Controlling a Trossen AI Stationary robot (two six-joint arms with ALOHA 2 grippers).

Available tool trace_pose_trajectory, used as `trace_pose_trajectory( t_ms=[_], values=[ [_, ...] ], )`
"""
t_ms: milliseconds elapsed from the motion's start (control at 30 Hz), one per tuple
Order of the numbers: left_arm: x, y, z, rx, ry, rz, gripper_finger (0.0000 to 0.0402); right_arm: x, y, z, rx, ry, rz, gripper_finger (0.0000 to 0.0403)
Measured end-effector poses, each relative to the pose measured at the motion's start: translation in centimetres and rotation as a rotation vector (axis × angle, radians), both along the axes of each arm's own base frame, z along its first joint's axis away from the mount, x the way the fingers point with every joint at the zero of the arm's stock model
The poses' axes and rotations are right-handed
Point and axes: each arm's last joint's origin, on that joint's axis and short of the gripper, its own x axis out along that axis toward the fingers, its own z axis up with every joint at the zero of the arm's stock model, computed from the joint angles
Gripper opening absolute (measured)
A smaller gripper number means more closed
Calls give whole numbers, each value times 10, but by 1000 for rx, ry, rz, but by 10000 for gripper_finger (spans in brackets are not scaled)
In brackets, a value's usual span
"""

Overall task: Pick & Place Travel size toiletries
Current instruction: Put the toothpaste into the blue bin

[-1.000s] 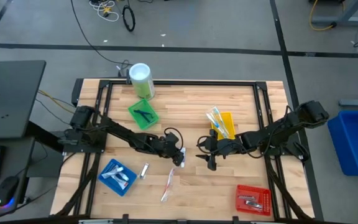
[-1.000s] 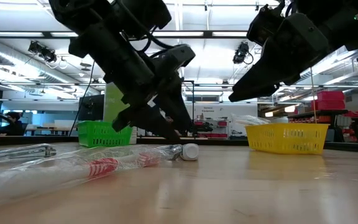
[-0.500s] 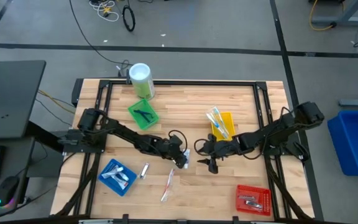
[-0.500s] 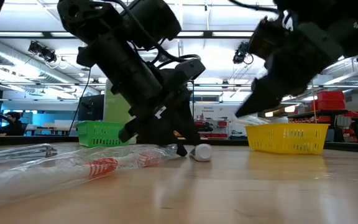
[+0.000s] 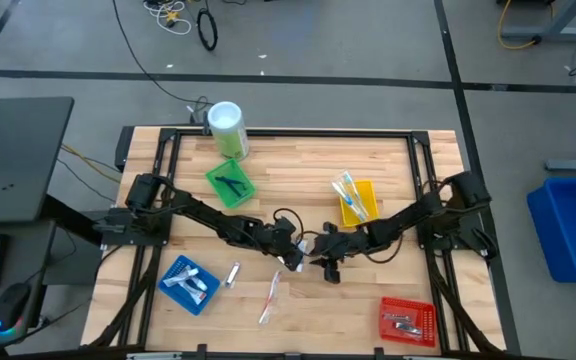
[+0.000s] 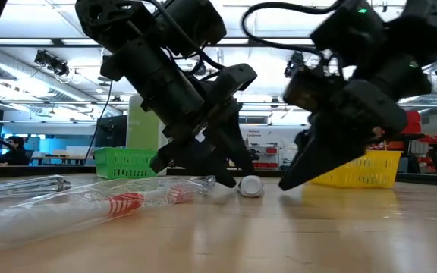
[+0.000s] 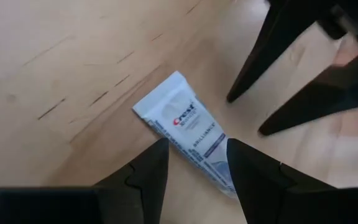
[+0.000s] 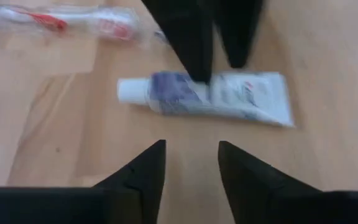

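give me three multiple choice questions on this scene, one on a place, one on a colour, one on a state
1. Where is the toothpaste tube?
A. in the red tray
B. on the bare table between both end effectors
C. in the yellow tray

2. What colour is the tray nearest the left arm's base?
A. blue
B. red
C. yellow

3. How is the left end effector?
A. shut on a toothbrush
B. shut and empty
C. open over the tube

Answers: 1 B, the wrist views show it flat on wood with the right end effector opposite. 2 A, the high view shows it blue. 3 C, its fingers stand apart astride the tube.
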Motion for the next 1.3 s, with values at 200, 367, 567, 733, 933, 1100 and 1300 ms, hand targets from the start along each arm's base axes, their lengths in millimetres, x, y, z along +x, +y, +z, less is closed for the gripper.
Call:
trace_pose_trajectory(
  t_ms=[200, 367, 567, 733, 933, 1100, 1300],
  values=[
    [-1, 0, 0, -7, 9, -2, 171, 23, 4, -2, -5, 50, 48, 115],
    [-2, -1, -1, -27, 29, -19, 171, 31, 1, 0, -27, 57, 20, 93],
    [-1, 0, -1, -4, 21, -44, 171, 35, -4, 1, 2, 41, 25, 83],
    [1, 0, 1, -13, -5, -49, 171, 36, -6, 2, 12, 34, 52, 82],
    [2, 0, 2, -3, -14, -89, 167, 37, -10, 1, 5, 31, 46, 82],
    [1, 0, 1, -9, -4, -113, 135, 37, -12, 1, 5, 32, 38, 82],
    [2, 4, 1, 22, -5, -152, 92, 37, -12, 1, 2, 31, 35, 82]
  ],
)
